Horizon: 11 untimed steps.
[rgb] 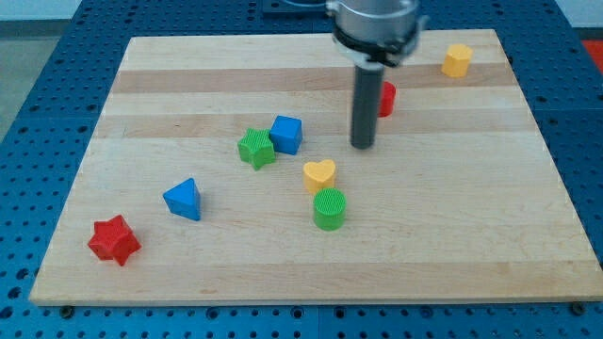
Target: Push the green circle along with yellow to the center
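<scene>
The green circle block (330, 208) stands a little below the board's middle. The yellow heart block (319, 174) sits just above it, touching or nearly touching its upper left. My tip (363, 145) rests on the board up and to the right of the yellow heart, a short gap away from both blocks. A second yellow block, a hexagon (457, 60), lies near the view's top right corner of the wooden board (471, 207).
A green star (255, 149) and a blue cube (286, 134) sit together left of my tip. A red block (385, 98) is partly hidden behind the rod. A blue triangle (183, 199) and a red star (114, 239) lie at the lower left.
</scene>
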Available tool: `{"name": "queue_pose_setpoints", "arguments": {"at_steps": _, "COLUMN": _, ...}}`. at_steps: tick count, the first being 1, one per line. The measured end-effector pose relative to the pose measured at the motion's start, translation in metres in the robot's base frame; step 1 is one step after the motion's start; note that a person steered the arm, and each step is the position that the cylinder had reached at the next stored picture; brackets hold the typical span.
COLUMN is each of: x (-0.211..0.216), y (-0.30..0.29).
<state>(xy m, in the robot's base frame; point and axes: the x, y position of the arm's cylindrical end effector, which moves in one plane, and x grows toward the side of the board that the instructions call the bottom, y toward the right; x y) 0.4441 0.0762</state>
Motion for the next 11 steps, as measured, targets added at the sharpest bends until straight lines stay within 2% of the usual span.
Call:
{"name": "queue_pose_setpoints", "arguments": {"at_steps": 2, "x": 0.157, "y": 0.058}}
{"name": "queue_pose_setpoints", "arguments": {"at_steps": 3, "x": 0.174, "y": 0.047}}
{"name": "queue_pose_setpoints", "arguments": {"at_steps": 5, "x": 0.174, "y": -0.063}}
{"name": "queue_pose_setpoints", "arguments": {"at_steps": 6, "x": 0.155, "y": -0.07}}
{"name": "queue_pose_setpoints", "arguments": {"at_steps": 9, "x": 0.006, "y": -0.021}}
{"name": "queue_pose_setpoints", "arguments": {"at_steps": 10, "x": -0.018, "y": -0.019}}
{"name": "queue_pose_setpoints", "arguments": {"at_steps": 11, "x": -0.011, "y": -0.019}}
